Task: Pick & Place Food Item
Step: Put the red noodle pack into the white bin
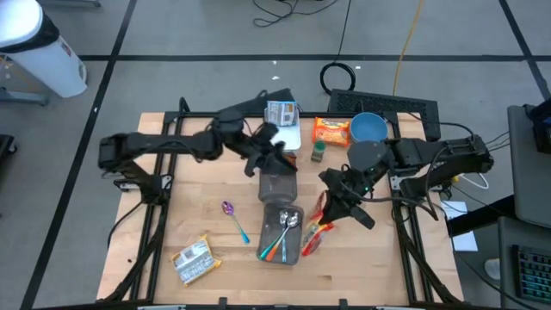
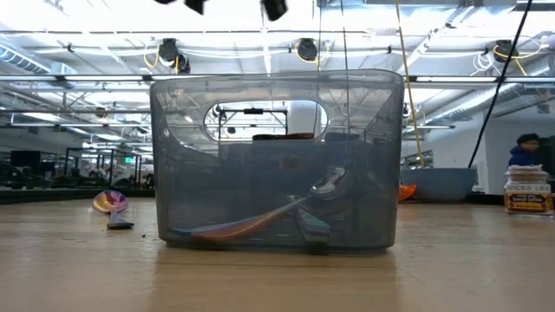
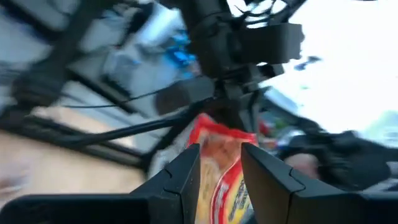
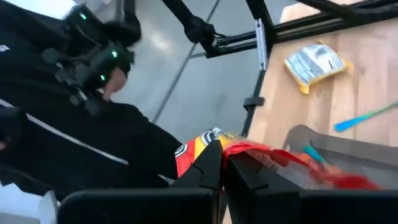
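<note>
Red and orange plastic marked the task's thing: from above, a crinkled snack packet hung pinched in the right tool, just beside the right-hand wall of the grey bin that stood at the middle of the table toward its near edge. The bin already held several spoons, a purple spoon lay on the wood to its left, and a yellow-trimmed packet sat near the near-left corner. The left tool hovered over the bin's far end, and that view did not show whether it carried anything. At table height, the bin filled the view with the spoons lying inside and no packet among them. Past the left wrist, the fingers stood partly spread and empty, with the right tool's red and yellow packet showing beyond them. Past the right wrist, the fingers were pressed together on the crumpled edge of the red packet, above the bin's rim. By my reading, the pick was done and the drop into the bin remained.
</note>
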Action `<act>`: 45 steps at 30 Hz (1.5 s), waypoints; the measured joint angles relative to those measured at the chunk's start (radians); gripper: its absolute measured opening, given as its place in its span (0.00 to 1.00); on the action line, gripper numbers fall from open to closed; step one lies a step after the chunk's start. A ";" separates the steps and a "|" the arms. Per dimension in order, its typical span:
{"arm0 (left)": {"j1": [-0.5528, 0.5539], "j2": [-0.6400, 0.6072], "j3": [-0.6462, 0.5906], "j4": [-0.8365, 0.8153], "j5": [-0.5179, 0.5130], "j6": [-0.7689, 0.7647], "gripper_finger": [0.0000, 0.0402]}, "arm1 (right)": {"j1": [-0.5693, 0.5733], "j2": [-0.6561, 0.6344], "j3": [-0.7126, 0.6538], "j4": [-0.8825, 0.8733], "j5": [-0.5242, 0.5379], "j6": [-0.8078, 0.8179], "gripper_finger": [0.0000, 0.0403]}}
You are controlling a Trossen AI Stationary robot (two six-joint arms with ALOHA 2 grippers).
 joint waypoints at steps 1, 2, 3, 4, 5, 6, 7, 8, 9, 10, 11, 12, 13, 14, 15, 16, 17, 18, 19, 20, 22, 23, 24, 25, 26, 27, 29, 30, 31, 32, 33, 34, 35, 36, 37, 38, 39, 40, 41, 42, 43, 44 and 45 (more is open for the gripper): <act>-0.003 0.025 0.000 0.059 0.019 -0.035 0.30 | 0.000 0.005 0.010 0.003 -0.001 0.003 0.00; -0.006 0.045 0.002 0.104 0.029 -0.064 0.31 | 0.001 0.008 0.016 0.017 -0.002 0.005 0.00; -0.007 0.062 0.011 0.116 0.042 -0.080 0.31 | 0.005 0.008 0.020 0.030 -0.002 0.011 0.00; -0.010 0.080 0.023 0.115 0.045 -0.082 0.32 | 0.009 0.008 0.021 0.047 -0.002 0.015 0.00; -0.014 0.098 0.040 0.114 0.048 -0.080 0.32 | 0.011 0.008 0.021 0.073 -0.006 0.020 0.00; -0.018 0.116 0.058 0.109 0.052 -0.078 0.34 | 0.012 0.008 0.021 0.106 -0.023 0.029 0.00; -0.024 0.137 0.083 0.105 0.064 -0.076 0.35 | 0.013 0.008 0.022 0.135 -0.036 0.041 0.00; -0.031 0.158 0.112 0.105 0.072 -0.073 0.37 | 0.016 0.007 0.022 0.155 -0.051 0.053 0.00; -0.037 0.180 0.144 0.103 0.088 -0.073 0.39 | 0.020 0.007 0.022 0.175 -0.054 0.061 0.00; -0.043 0.202 0.180 0.099 0.108 -0.072 0.40 | 0.023 0.007 0.022 0.191 -0.054 0.062 0.00; -0.050 0.226 0.220 0.094 0.126 -0.072 0.42 | 0.025 0.007 0.022 0.197 -0.054 0.063 0.00; -0.056 0.248 0.261 0.085 0.153 -0.072 0.44 | 0.025 0.007 0.022 0.195 -0.054 0.065 0.00; -0.062 0.269 0.299 0.073 0.179 -0.072 0.45 | 0.025 0.007 0.022 0.194 -0.054 0.070 0.00; -0.066 0.291 0.338 0.062 0.208 -0.072 0.47 | 0.025 0.007 0.022 0.195 -0.054 0.074 0.00; -0.071 0.312 0.371 0.050 0.232 -0.070 0.48 | 0.025 0.007 0.022 0.196 -0.053 0.080 0.00; -0.073 0.330 0.401 0.041 0.251 -0.069 0.49 | 0.025 0.007 0.022 0.199 -0.053 0.089 0.00; -0.076 0.346 0.426 0.038 0.268 -0.068 0.51 | 0.025 0.007 0.022 0.207 -0.053 0.093 0.00; -0.076 0.360 0.447 0.038 0.283 -0.065 0.51 | 0.027 0.006 0.022 0.212 -0.053 0.094 0.00; -0.077 0.371 0.463 0.037 0.292 -0.061 0.52 | 0.032 0.004 0.022 0.217 -0.052 0.094 0.00; -0.077 0.381 0.476 0.039 0.297 -0.059 0.52 | 0.035 0.003 0.023 0.221 -0.051 0.094 0.00; -0.077 0.387 0.485 0.039 0.298 -0.058 0.52 | 0.038 0.003 0.023 0.224 -0.050 0.094 0.00; -0.078 0.389 0.485 0.039 0.296 -0.057 0.52 | 0.038 0.003 0.023 0.222 -0.050 0.094 0.00; -0.080 0.390 0.485 0.038 0.292 -0.054 0.52 | 0.038 0.003 0.023 0.217 -0.050 0.094 0.00; -0.084 0.391 0.485 0.037 0.285 -0.051 0.52 | 0.038 0.003 0.023 0.215 -0.051 0.094 0.00; -0.088 0.391 0.485 0.036 0.274 -0.044 0.51 | 0.038 0.003 0.023 0.216 -0.052 0.092 0.00; -0.094 0.391 0.485 0.036 0.261 -0.038 0.50 | 0.038 0.003 0.023 0.217 -0.053 0.087 0.00; -0.105 0.391 0.485 0.038 0.242 -0.022 0.49 | 0.039 0.003 0.023 0.218 -0.056 0.075 0.00; -0.110 0.391 0.485 0.038 0.237 -0.016 0.48 | 0.039 0.003 0.023 0.218 -0.058 0.070 0.00; -0.114 0.391 0.485 0.038 0.234 -0.015 0.48 | 0.039 0.004 0.023 0.218 -0.058 0.064 0.00; -0.118 0.391 0.485 0.039 0.230 -0.014 0.47 | 0.039 0.004 0.023 0.217 -0.058 0.060 0.00; -0.122 0.391 0.485 0.039 0.223 -0.015 0.46 | 0.039 0.004 0.023 0.215 -0.057 0.058 0.00; -0.125 0.391 0.485 0.040 0.214 -0.015 0.46 | 0.039 0.004 0.023 0.212 -0.057 0.056 0.00; -0.129 0.391 0.485 0.040 0.206 -0.012 0.46 | 0.038 0.004 0.023 0.209 -0.056 0.054 0.00; -0.131 0.391 0.485 0.040 0.200 -0.006 0.45 | 0.038 0.004 0.023 0.208 -0.055 0.052 0.00; -0.131 0.391 0.485 0.039 0.196 0.003 0.45 | 0.038 0.005 0.023 0.209 -0.055 0.052 0.00; -0.131 0.391 0.485 0.037 0.196 0.013 0.45 | 0.038 0.005 0.023 0.212 -0.055 0.052 0.00; -0.131 0.391 0.485 0.030 0.195 0.021 0.45 | 0.038 0.005 0.023 0.217 -0.055 0.053 0.00; -0.129 0.391 0.485 0.023 0.192 0.025 0.45 | 0.038 0.005 0.023 0.221 -0.054 0.053 0.00; -0.128 0.391 0.485 0.017 0.185 0.024 0.45 | 0.037 0.005 0.023 0.221 -0.053 0.053 0.00; -0.128 0.391 0.485 0.016 0.174 0.021 0.45 | 0.037 0.005 0.023 0.220 -0.052 0.052 0.00; -0.128 0.391 0.485 0.016 0.160 0.019 0.45 | 0.037 0.005 0.023 0.219 -0.050 0.049 0.00; -0.128 0.391 0.485 0.021 0.149 0.017 0.45 | 0.036 0.005 0.023 0.218 -0.050 0.045 0.00; -0.129 0.391 0.485 0.032 0.144 0.015 0.45 | 0.036 0.005 0.023 0.218 -0.049 0.042 0.00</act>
